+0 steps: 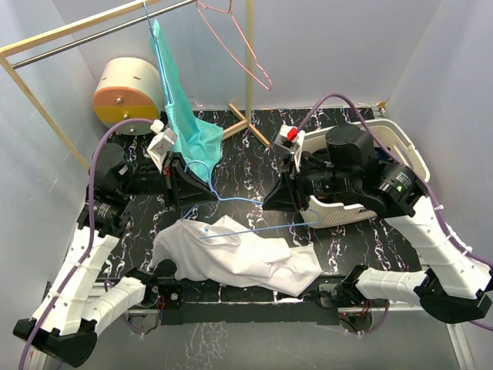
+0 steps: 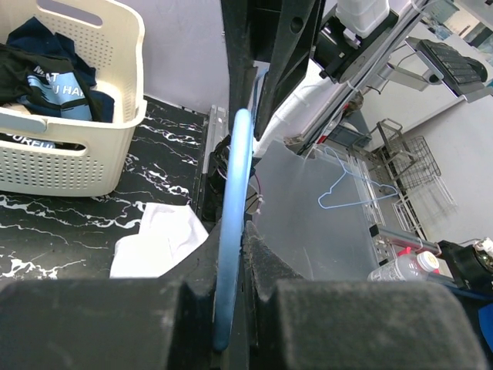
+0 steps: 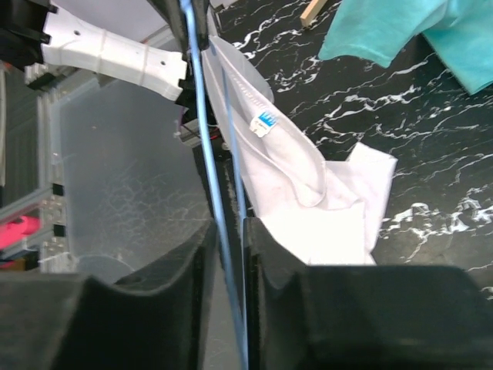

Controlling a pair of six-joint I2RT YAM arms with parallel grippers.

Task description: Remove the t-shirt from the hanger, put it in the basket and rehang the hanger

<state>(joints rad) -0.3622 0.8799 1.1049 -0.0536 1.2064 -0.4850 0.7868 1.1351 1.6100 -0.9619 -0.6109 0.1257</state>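
A white t-shirt [image 1: 239,258] lies crumpled on the black marbled table near the front edge. A thin blue wire hanger [image 1: 262,229] stretches above it, between my two grippers. My left gripper [image 1: 212,191] is shut on the hanger [image 2: 235,216] at its hook end; the wire sits pinched between the pads [image 2: 266,262]. My right gripper [image 1: 269,202] is closing on the hanger's other end, with two blue wires [image 3: 204,154] running between its fingers [image 3: 273,262]. In the right wrist view the t-shirt [image 3: 323,200] lies below the wires, its collar label showing.
A teal shirt [image 1: 189,131] hangs from the rail [image 1: 77,35] at the back left, with an empty pink hanger [image 1: 239,38] beside it. A white laundry basket [image 1: 400,142] with dark clothes stands at the right, under the right arm. A round cream drum [image 1: 127,92] sits back left.
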